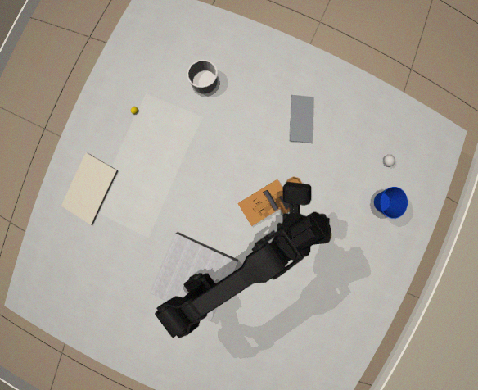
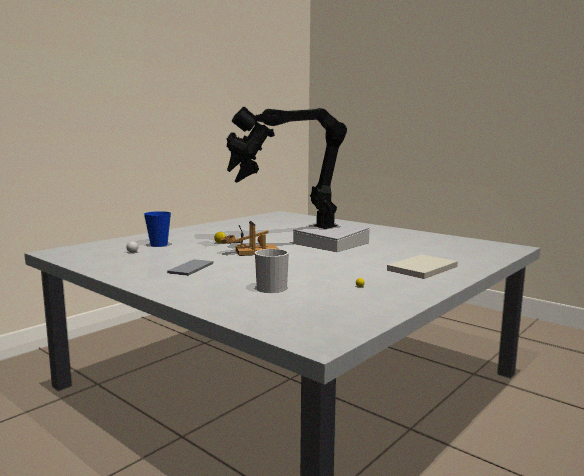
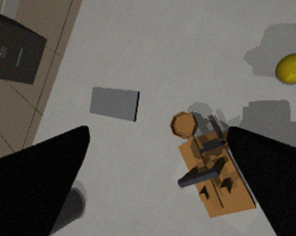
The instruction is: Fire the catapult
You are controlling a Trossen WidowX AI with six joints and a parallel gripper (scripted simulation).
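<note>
four balls share the table with our catapult, and we can't tell from the pictures which one is meant for loading. in the exterior view we see a larger yellow ball near the catapult's cup end, an orange ball partly hidden behind the catapult's uprights, a pale ball well apart to the catapult's left, and a small yellow ball well apart to its right. we can look straight into the catapult's brown cup from the wrist, and its floor is bare. our gripper hangs above the table near the catapult, fingers spread wide with nothing between them, pointing down at a tilt. the white mug stands upright, apart from the catapult and in front of it as the exterior view has it. from that same side, we find the blue cup left of the catapult, the flat grey slab in front and to its left, and the cream block well to its right.
</note>
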